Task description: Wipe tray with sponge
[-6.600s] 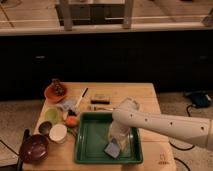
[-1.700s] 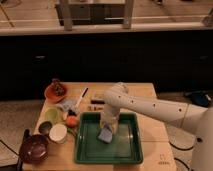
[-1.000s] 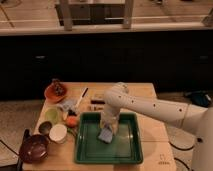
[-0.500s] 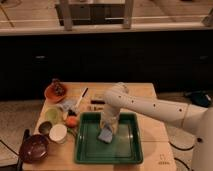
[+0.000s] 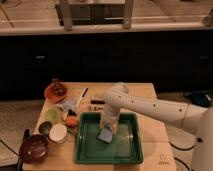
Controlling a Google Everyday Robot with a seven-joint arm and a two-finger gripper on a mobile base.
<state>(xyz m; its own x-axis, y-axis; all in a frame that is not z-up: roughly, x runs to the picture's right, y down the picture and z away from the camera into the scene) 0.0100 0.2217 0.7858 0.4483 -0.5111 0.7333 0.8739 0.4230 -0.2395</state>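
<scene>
The dark green tray (image 5: 87,150) lies at the front middle of the wooden table. The light blue-grey sponge (image 5: 105,135) rests on the tray floor in its upper middle. My gripper (image 5: 106,128) reaches down from the white arm that comes in from the right, and it holds the sponge in its shut fingers. The gripper's lower end is hidden against the sponge.
Left of the tray stand a dark brown bowl (image 5: 33,148), a white cup (image 5: 58,133), a green bowl (image 5: 52,115) and an orange item (image 5: 72,121). An orange plate (image 5: 55,92), a pale crumpled wrapper (image 5: 67,104) and dark utensils (image 5: 98,102) lie behind the tray.
Since 6.6 s ago the arm has swung left and the sponge has moved from the tray's lower right to its upper middle. Nothing has visibly moved over the last second.
</scene>
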